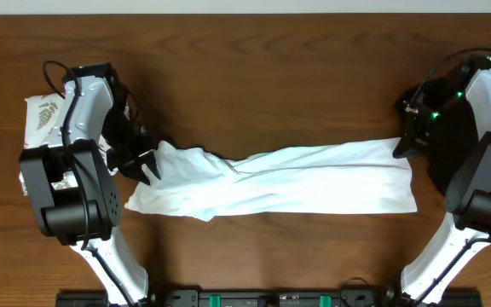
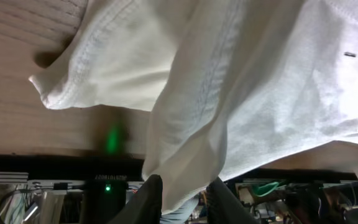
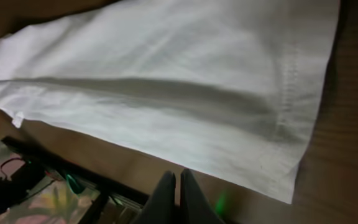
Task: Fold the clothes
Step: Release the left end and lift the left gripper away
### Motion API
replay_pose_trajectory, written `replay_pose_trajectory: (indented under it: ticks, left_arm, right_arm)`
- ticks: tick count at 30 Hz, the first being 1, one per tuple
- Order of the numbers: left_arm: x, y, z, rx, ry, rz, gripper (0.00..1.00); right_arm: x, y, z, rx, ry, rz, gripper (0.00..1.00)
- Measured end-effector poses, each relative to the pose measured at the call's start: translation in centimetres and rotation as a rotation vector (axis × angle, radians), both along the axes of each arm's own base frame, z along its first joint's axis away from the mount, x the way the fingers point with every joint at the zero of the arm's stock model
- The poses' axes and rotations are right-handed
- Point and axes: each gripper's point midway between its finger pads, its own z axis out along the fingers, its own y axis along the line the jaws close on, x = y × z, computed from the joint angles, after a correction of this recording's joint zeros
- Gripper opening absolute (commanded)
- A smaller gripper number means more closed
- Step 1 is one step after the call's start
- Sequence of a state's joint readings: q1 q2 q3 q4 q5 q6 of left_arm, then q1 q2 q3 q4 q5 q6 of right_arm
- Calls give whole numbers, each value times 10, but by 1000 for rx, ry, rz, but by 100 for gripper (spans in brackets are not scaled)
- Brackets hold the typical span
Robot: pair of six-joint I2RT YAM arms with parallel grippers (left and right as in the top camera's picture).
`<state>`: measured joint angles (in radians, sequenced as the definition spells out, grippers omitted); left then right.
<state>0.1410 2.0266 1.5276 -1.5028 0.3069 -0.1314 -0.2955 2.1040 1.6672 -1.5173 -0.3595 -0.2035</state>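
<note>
Up close at the wrist, left gripper slightly open at T-shirt, right gripper closed alongside

Low at opposite sides, the left pincer a little apart, the right pincer tight together.

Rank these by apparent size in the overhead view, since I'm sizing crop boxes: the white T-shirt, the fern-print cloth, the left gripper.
1. white T-shirt, far the largest.
2-3. fern-print cloth, only partly visible, and left gripper look alike in size; I would not rank them.
</note>
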Motion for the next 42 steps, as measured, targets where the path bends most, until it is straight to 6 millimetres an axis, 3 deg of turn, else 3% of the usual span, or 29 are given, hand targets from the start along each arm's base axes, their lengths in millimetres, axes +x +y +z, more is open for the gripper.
replay_pose_trajectory:
  ticks: [11, 16, 24, 29, 32, 36, 39, 42]
  left_arm:
    - [0, 0, 0, 0, 1, 0, 25]
    - [-5, -1, 3, -4, 24, -2, 38]
    - [-8, -1, 5, -6, 40, 0, 39]
    - [7, 1, 7, 9, -70, -1, 39]
    - [24, 3, 29, 32, -241, -2, 35]
    - [43, -8, 79, 18, -525, -67, 29]
    - [48, -36, 113, -63, -697, -180, 26]
    - [46, -75, 129, -206, -789, -314, 26]
  right_arm:
    - [-21, 3, -51, -29, 32, 12, 5]
    - [-14, 0, -74, -58, -29, -3, 6]
    - [-12, 0, -76, -71, -38, -44, 7]
    - [-12, 0, -77, -72, -35, -50, 7]
    - [-11, 0, -77, -73, -35, -53, 6]
    - [-11, 0, -77, -73, -35, -53, 5]
    - [-11, 0, -77, -74, -35, -54, 5]
    - [-11, 0, -77, -74, -35, -54, 5]
